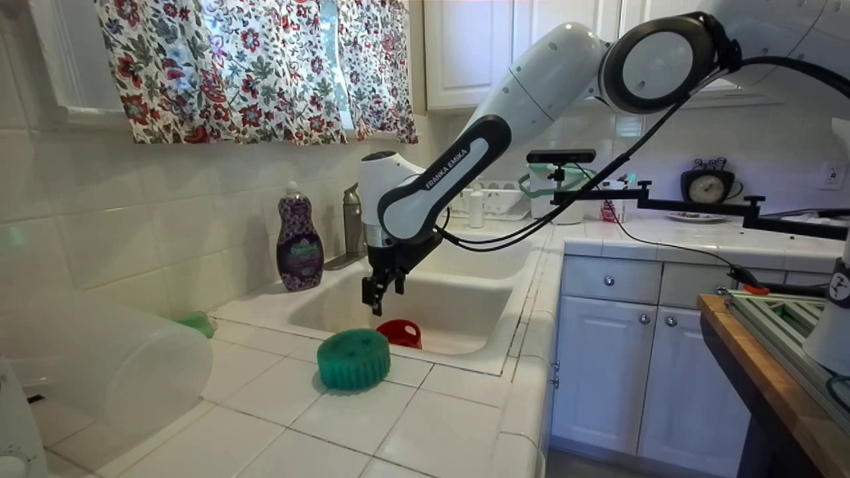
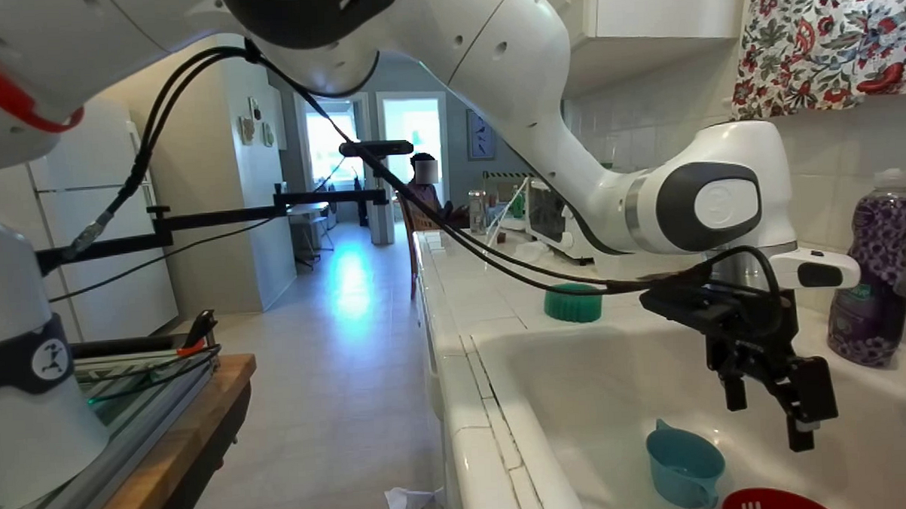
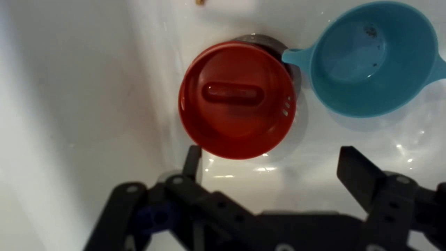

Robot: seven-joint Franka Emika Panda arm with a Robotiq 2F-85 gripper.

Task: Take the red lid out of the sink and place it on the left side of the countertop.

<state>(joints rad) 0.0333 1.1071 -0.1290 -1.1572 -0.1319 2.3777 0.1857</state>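
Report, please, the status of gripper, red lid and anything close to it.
Gripper open, empty, over sink. Red lid in sink, not yet grasped. Blue cup beside it, one handle near lid; contact unclear.

The lid (image 3: 237, 118) lies in the sink (image 1: 465, 305) beside a cup (image 3: 374, 62), partly over what is probably the drain (image 3: 268, 41)

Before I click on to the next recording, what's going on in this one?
A robot arm has its gripper open over the sink, holding nothing. The red lid lies in the sink beside a blue cup, not yet picked up for the countertop, where a green piece sits. Going down for the lid looks like the likely next move.
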